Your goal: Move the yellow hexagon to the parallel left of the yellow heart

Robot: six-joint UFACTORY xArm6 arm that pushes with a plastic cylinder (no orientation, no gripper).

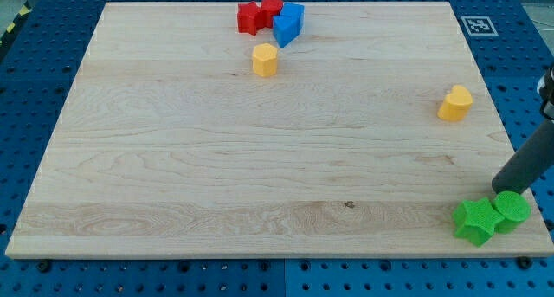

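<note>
The yellow hexagon (265,60) sits near the view's top, a little left of centre, just below a cluster of red and blue blocks. The yellow heart (454,103) lies far to the view's right, a bit lower than the hexagon. My tip (500,190) is at the view's lower right, just above the green blocks, well below the heart and far from the hexagon. The rod rises from it to the right edge.
A red star-like block (251,18), a red cylinder (273,6) and a blue block (288,23) are bunched at the top. A green star (475,221) and a green cylinder (512,209) touch at the lower right corner of the wooden board (173,158).
</note>
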